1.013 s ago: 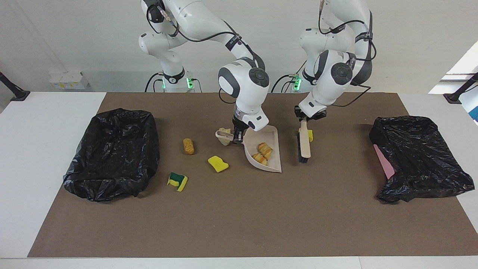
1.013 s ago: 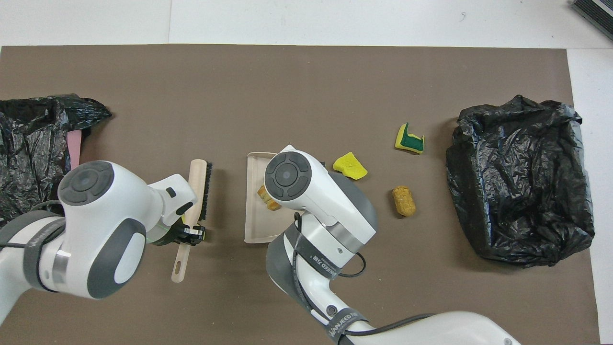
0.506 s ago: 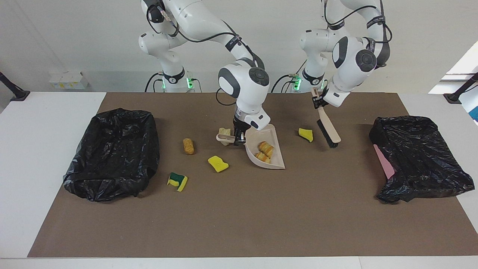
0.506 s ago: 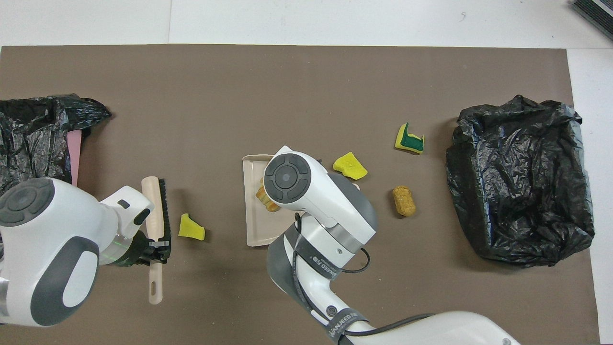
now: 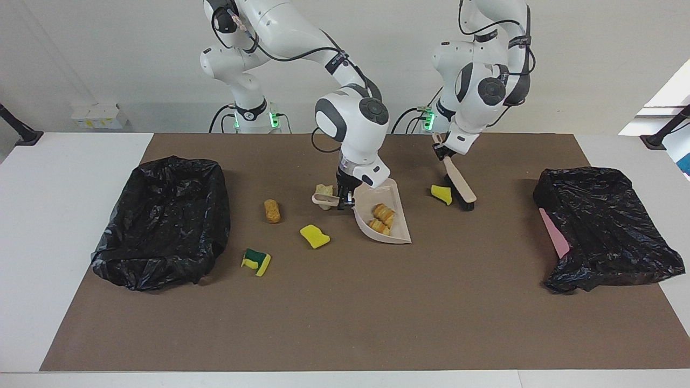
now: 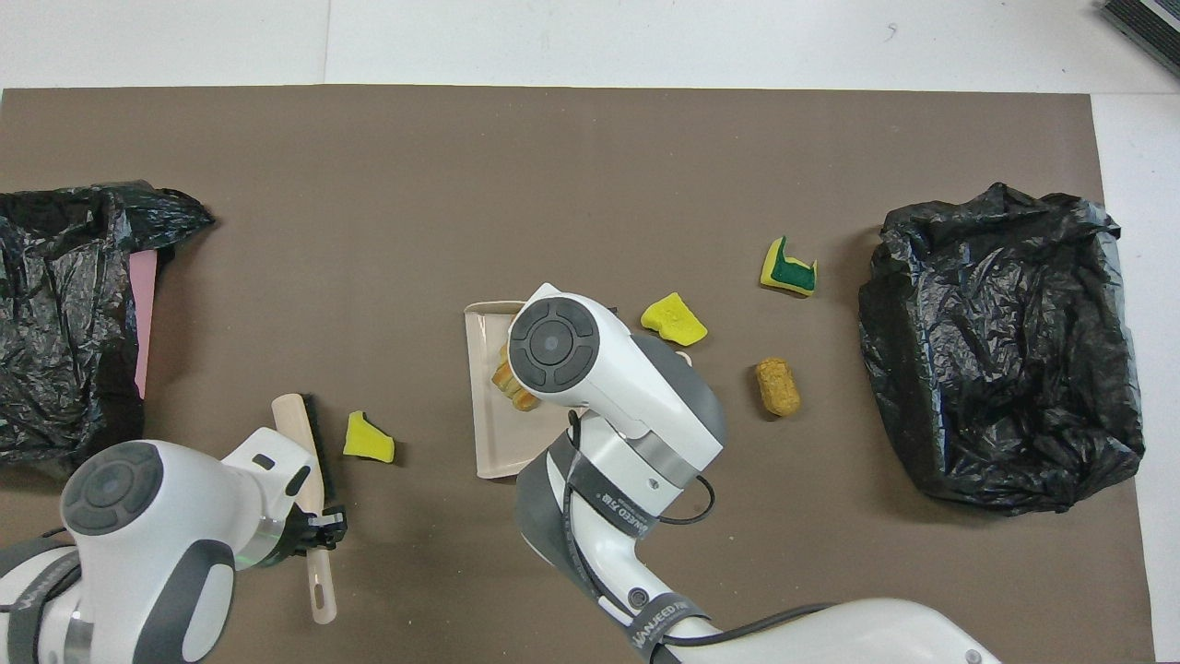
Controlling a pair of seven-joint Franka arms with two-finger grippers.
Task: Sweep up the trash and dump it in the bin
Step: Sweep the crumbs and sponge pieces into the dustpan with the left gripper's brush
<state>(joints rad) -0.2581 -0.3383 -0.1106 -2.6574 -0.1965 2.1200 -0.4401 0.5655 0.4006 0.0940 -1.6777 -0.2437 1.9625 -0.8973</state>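
Trash (image 5: 442, 194): a yellow sponge scrap lies between brush (image 5: 460, 188) and dustpan (image 5: 389, 220)
The left gripper (image 5: 443, 152) clamps the brush handle, bristles beside the scrap to push it toward the pan; the right gripper (image 5: 345, 200) grips the pan handle, steadying it with two bread pieces (image 5: 381, 218) inside

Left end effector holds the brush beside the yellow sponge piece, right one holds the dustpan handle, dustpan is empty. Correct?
Not quite: the dustpan is not empty. The facing view shows golden bread pieces lying in it. The rest stands.
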